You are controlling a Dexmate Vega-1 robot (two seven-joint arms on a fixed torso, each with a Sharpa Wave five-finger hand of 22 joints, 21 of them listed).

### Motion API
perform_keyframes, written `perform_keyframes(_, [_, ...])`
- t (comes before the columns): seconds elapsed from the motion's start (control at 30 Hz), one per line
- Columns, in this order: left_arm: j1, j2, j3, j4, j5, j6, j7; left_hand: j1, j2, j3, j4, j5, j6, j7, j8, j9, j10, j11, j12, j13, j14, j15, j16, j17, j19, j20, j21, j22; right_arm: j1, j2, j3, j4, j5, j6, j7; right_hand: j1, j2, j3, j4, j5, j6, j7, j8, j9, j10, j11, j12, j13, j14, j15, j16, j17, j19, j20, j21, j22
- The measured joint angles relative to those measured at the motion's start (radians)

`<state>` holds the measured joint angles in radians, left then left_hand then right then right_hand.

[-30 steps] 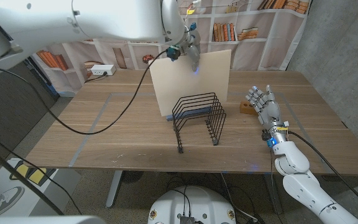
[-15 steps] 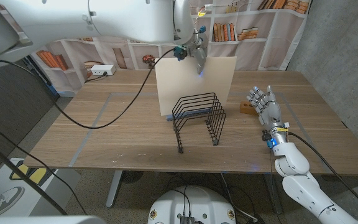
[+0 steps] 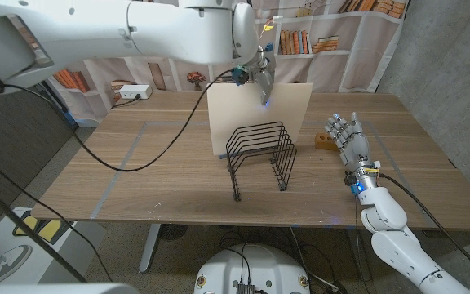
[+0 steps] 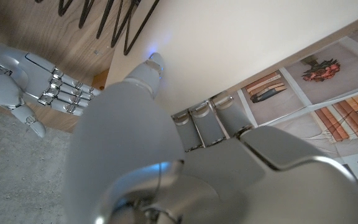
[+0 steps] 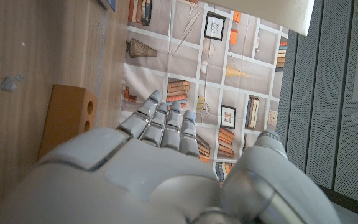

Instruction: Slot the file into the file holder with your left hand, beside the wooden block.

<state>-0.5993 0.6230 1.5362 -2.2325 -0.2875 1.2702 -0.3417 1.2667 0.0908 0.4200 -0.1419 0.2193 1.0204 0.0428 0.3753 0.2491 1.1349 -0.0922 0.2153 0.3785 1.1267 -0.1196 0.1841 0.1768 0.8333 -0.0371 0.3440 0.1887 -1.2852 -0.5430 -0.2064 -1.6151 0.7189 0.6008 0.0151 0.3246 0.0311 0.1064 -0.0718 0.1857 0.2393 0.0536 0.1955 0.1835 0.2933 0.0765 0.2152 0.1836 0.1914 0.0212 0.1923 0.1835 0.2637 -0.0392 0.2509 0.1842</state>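
My left hand (image 3: 259, 72) grips the top edge of a cream file (image 3: 255, 114) and holds it upright above the table, just behind the black wire file holder (image 3: 259, 155). In the left wrist view the file (image 4: 253, 43) spreads past my fingers (image 4: 148, 71), with the holder's wires (image 4: 110, 18) beyond it. A small wooden block (image 3: 325, 140) lies right of the holder, also in the right wrist view (image 5: 67, 118). My right hand (image 3: 348, 140) hovers above the table beside the block, fingers apart and holding nothing.
The wooden table (image 3: 153, 171) has taped lines on its top. A bookshelf backdrop (image 3: 325, 33) hangs behind the far edge. A black cable (image 3: 137, 167) from my left arm droops over the table's left half. A white power strip (image 3: 131, 92) sits at the back left.
My left hand has carried the file to the right and slightly lower, toward the holder's back. My right hand has stayed where it was.
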Motion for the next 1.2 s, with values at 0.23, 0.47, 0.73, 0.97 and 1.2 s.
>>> perform_keyframes(0.23, [0.03,0.011,-0.015,0.01,0.016,-0.014,-0.021,0.0,0.0,0.008,0.0,0.007,-0.003,0.003,0.0,0.0,-0.001,0.002,0.0,0.0,-0.004,0.004,0.0,0.0,0.0,0.0,0.0,0.0,0.003,0.0,-0.003,-0.002,-0.004,-0.008,-0.005,-0.002,0.002,0.0,0.0,0.0,0.0,0.0,0.0,0.0,0.0,0.0,0.0,0.0,0.0,0.0,0.0,0.0,0.0,0.0,0.0,0.0])
perform_keyframes(0.47, [0.072,0.016,-0.036,0.03,0.037,-0.042,-0.043,0.0,0.0,0.008,0.0,0.008,-0.003,0.003,-0.001,0.0,-0.002,0.002,0.0,0.0,-0.004,0.004,0.0,0.0,0.0,0.0,0.0,0.0,0.005,0.003,-0.006,-0.003,-0.009,-0.013,-0.013,-0.004,0.004,0.0,0.0,0.0,0.0,0.0,0.0,0.0,0.0,0.0,0.0,0.0,0.0,0.0,0.0,0.0,0.0,0.0,-0.008,0.0])
perform_keyframes(0.73, [0.097,0.003,-0.041,0.06,0.067,-0.064,-0.079,-0.004,-0.004,0.011,-0.003,0.008,-0.003,0.003,-0.003,-0.001,-0.003,0.003,0.0,0.0,-0.005,0.005,0.0,0.0,-0.003,0.003,0.0,0.0,0.005,0.007,-0.008,-0.003,-0.012,-0.014,-0.02,-0.004,0.004,0.0,0.0,0.0,0.0,0.0,0.0,0.0,0.0,0.0,0.0,0.0,0.0,0.0,0.0,0.0,0.0,0.0,-0.008,0.0])
perform_keyframes(0.97, [0.098,-0.02,-0.025,0.09,0.093,-0.074,-0.116,-0.004,-0.004,0.014,0.0,0.008,-0.004,0.004,-0.005,-0.001,-0.004,0.004,0.0,-0.001,-0.007,0.007,0.0,0.0,-0.003,0.003,0.0,0.0,0.004,0.011,-0.009,0.001,-0.011,-0.012,-0.02,-0.004,0.004,-0.004,-0.004,0.0,0.0,0.0,0.0,0.0,0.0,0.0,0.0,0.0,0.0,0.0,0.0,0.0,0.0,0.0,-0.008,0.0])
perform_keyframes(1.2, [0.089,-0.045,-0.003,0.122,0.111,-0.086,-0.152,-0.011,0.003,0.017,-0.003,0.008,-0.006,0.006,-0.005,0.004,-0.006,0.004,0.0,-0.001,-0.013,0.013,0.0,0.0,-0.006,0.006,0.0,0.0,0.004,0.011,-0.009,0.005,-0.006,-0.011,-0.018,-0.004,0.004,-0.004,-0.004,0.0,0.0,0.0,0.0,0.0,0.0,0.0,0.0,0.0,0.0,0.0,0.0,0.0,0.0,0.0,-0.008,0.0])
